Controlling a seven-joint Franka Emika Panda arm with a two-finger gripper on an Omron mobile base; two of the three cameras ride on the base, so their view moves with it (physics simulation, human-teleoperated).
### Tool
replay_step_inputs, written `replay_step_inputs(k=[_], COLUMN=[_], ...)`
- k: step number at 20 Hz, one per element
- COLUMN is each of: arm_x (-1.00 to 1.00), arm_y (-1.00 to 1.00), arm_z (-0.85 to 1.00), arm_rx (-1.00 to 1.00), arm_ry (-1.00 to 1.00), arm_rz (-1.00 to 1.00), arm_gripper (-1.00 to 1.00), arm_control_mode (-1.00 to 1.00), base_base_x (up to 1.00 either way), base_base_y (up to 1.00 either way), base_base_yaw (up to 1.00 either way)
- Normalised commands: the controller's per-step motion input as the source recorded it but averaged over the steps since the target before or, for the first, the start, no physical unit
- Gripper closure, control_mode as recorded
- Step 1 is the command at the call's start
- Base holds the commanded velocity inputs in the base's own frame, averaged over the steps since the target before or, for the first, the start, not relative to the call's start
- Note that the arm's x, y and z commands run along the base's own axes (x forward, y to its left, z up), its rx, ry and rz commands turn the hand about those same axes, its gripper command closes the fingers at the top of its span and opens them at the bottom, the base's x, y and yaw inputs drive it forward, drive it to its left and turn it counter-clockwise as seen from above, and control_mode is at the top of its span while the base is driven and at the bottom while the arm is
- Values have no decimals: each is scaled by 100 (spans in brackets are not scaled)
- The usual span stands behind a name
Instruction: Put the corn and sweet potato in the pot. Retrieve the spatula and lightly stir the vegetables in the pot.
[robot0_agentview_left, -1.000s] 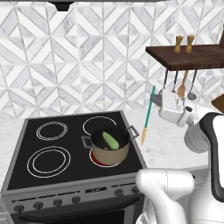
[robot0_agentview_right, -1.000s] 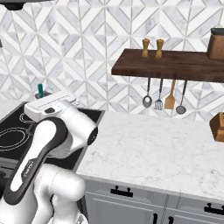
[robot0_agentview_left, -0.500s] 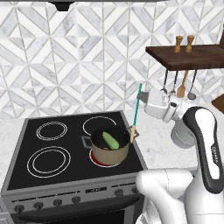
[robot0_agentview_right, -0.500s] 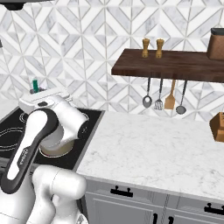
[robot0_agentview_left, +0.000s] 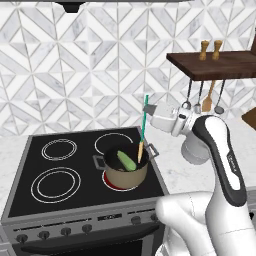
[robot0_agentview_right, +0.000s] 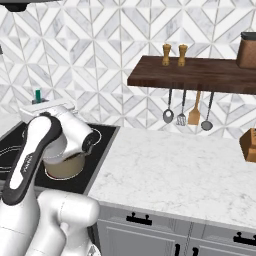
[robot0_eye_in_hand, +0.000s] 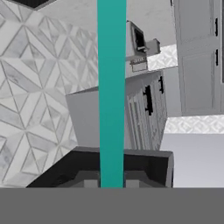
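The tan pot (robot0_agentview_left: 125, 176) stands on the stove's front right burner, with the pale green corn (robot0_agentview_left: 126, 160) lying inside it. The sweet potato is hidden. My gripper (robot0_agentview_left: 150, 111) is shut on the teal handle of the spatula (robot0_agentview_left: 143, 126). It hangs nearly upright, and its tan blade end hovers just above the pot near the right rim. In the hand view the teal spatula handle (robot0_eye_in_hand: 111, 87) runs straight up from between my fingertips (robot0_eye_in_hand: 91, 182). From the right base view the arm covers most of the pot (robot0_agentview_right: 65, 168), and the spatula handle's top (robot0_agentview_right: 37, 94) pokes above the hand.
The black stove (robot0_agentview_left: 60, 175) has three bare burners. A dark wall shelf (robot0_agentview_right: 200, 74) holds two shakers (robot0_agentview_right: 174, 54); ladles and a wooden utensil (robot0_agentview_right: 195, 115) hang below it. The marble counter (robot0_agentview_right: 170, 170) lies right of the stove, with a knife block (robot0_agentview_right: 248, 145) at its far right.
The arm has swung left from the counter side, carrying the spatula over the pot. The blade end has moved left over the rim.
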Motion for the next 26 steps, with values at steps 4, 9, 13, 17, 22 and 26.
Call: replay_step_inputs(k=[4, 9, 13, 17, 22, 26], arm_x=[28, 31, 21, 26, 30, 32], arm_y=[11, 2, 20, 13, 26, 13], arm_z=[-39, -10, -9, -24, -28, -37], arm_rx=[-8, -4, -2, 0, -2, -1], arm_ry=[0, 0, 2, 0, 0, 0], arm_rz=[4, 5, 3, 9, 9, 5], arm_gripper=[100, 100, 100, 100, 100, 100], arm_control_mode=[-100, -100, -100, -100, -100, -100], base_base_x=[0, 0, 0, 0, 0, 0], base_base_y=[0, 0, 0, 0, 0, 0], base_base_yaw=[0, 0, 0, 0, 0, 0])
